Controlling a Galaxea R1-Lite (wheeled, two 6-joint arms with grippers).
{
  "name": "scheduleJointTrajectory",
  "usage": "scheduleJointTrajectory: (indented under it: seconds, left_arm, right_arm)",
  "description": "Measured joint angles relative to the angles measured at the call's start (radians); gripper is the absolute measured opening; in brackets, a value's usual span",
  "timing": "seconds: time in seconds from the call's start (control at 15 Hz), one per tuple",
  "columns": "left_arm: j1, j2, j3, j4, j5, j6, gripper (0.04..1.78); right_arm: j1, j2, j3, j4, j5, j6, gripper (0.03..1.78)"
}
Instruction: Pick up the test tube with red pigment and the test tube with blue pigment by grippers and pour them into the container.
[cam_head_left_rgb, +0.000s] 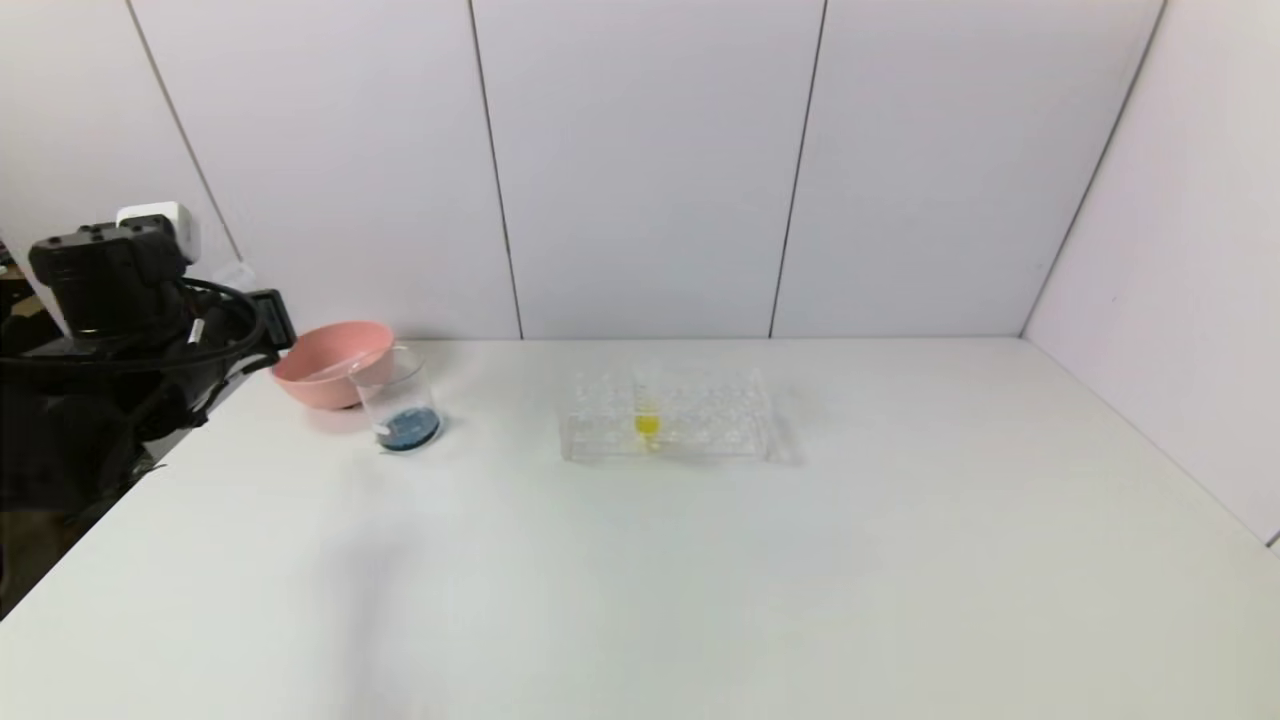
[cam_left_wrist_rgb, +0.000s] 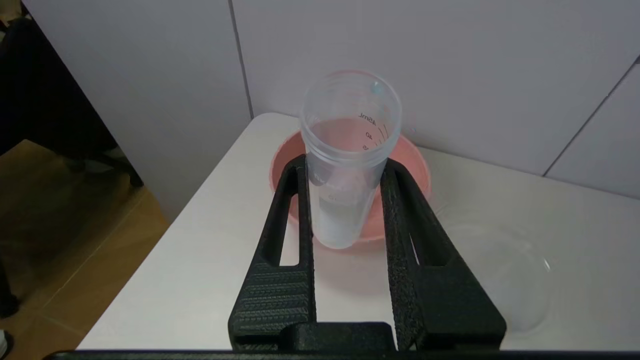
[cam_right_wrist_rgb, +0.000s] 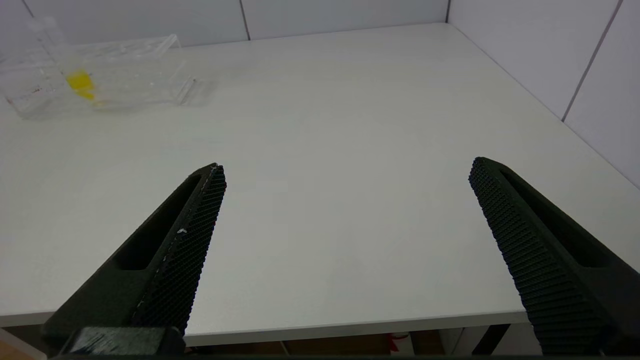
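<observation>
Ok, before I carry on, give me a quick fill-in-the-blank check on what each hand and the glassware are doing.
1. The clear tube is gripped by the ____ hand.
2. Right behind that tube sits a bowl coloured ____.
3. The one tube standing in the rack holds ____ liquid.
4. The right hand hangs over bare table with its fingers ____.

Missing words: left; pink; yellow; open.
</observation>
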Motion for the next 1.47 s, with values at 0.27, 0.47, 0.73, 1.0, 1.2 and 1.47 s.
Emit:
scheduleJointTrajectory:
  seconds: [0.27, 0.47, 0.73, 1.0, 1.2, 1.47]
  left_arm:
    - [0.004, 0.174, -0.176, -0.029, 0.001, 0.010, 0.42]
    - [0.004, 0.270, -0.261, -0.027, 0.007, 0.009, 0.42]
    - [0.005, 0.312, -0.283, -0.024, 0.007, 0.010, 0.43]
    - [0.004, 0.319, -0.294, -0.026, 0.008, 0.010, 0.67]
    - [0.004, 0.319, -0.296, -0.026, 0.010, 0.010, 1.15]
    - [0.003, 0.313, -0.297, -0.026, 0.018, 0.011, 1.64]
  right_arm:
    - [0.000, 0.000, 0.000, 0.000, 0.000, 0.000, 1.77]
    - [0.000, 0.000, 0.000, 0.000, 0.000, 0.000, 1.77]
    - [0.000, 0.000, 0.000, 0.000, 0.000, 0.000, 1.77]
    - [0.000, 0.000, 0.000, 0.000, 0.000, 0.000, 1.77]
    - [0.000, 0.000, 0.000, 0.000, 0.000, 0.000, 1.77]
    - [0.000, 0.000, 0.000, 0.000, 0.000, 0.000, 1.77]
